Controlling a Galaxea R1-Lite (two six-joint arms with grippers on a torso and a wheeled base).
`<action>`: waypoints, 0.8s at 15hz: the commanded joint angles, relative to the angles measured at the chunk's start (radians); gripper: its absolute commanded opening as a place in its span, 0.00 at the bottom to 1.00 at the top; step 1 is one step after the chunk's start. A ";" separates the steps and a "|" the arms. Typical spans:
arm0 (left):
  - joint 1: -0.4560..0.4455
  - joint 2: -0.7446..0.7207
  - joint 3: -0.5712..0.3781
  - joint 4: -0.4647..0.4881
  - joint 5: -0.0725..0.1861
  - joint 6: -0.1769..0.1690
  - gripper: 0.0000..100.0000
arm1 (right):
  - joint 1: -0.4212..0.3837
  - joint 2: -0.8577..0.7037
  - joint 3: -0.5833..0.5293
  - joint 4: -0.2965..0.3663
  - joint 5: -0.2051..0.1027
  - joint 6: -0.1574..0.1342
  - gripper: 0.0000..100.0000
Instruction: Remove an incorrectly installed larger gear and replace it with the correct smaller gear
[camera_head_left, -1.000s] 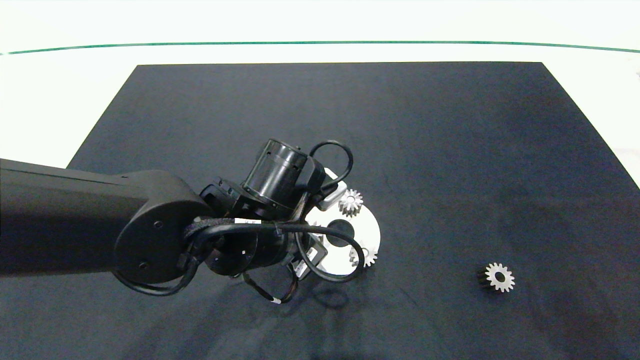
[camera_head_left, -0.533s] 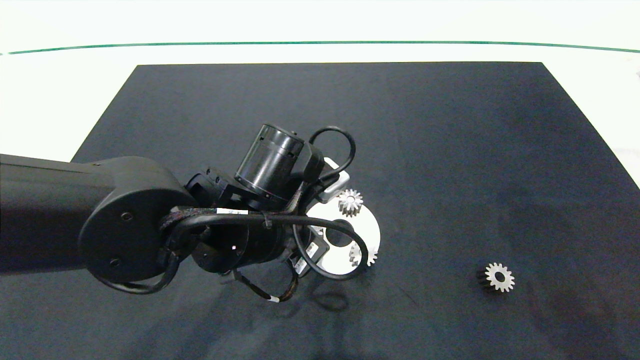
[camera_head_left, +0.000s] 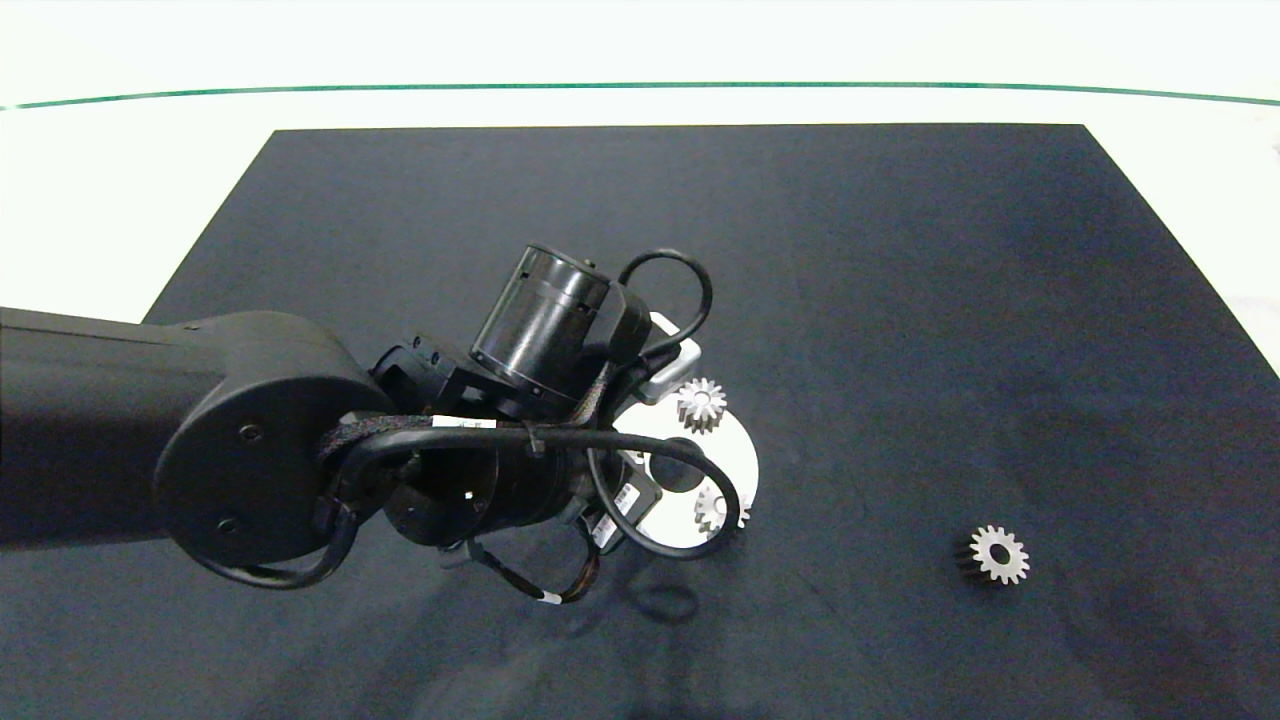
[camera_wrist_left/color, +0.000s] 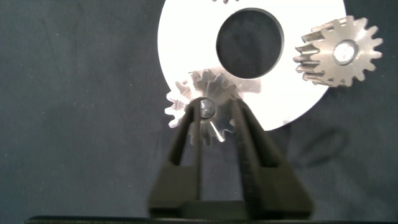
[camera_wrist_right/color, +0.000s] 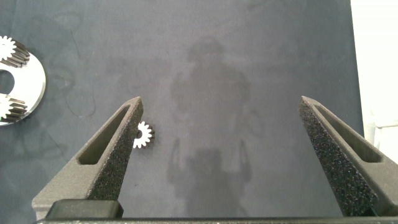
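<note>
In the left wrist view my left gripper (camera_wrist_left/color: 211, 111) is shut on the larger gear (camera_wrist_left/color: 180, 102), a silver spur gear held over the rim of the round silver plate (camera_wrist_left/color: 186, 37). In the head view the left wrist hides this gear and the fingers. The smaller gear (camera_head_left: 998, 554) lies flat and alone on the black mat at the right, with an open bore. It also shows in the right wrist view as the smaller gear (camera_wrist_right/color: 143, 134), beside one finger of my right gripper (camera_wrist_right/color: 221, 102), which hangs open well above the mat.
Two narrower gears with pegs in their bores stand on the plate (camera_head_left: 740, 455): one gear (camera_head_left: 702, 404) at its far edge, another gear (camera_head_left: 720, 510) at its near edge. The plate has a round centre hole (camera_wrist_left/color: 250, 42). The black mat (camera_head_left: 900, 300) lies on a white table.
The left arm has drawn back to the left and risen a little over the plate; in the last half second it has hardly moved. The loose gear at the right has stayed put.
</note>
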 joint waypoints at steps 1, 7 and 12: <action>0.000 -0.007 0.002 0.031 0.002 0.001 0.22 | 0.000 0.000 0.000 0.001 0.000 -0.001 1.00; -0.002 -0.010 -0.012 0.038 0.002 0.000 0.22 | 0.001 -0.002 0.000 0.001 0.000 -0.001 1.00; -0.008 -0.014 -0.017 0.044 0.003 -0.002 1.00 | 0.000 -0.003 0.000 0.003 0.000 0.001 1.00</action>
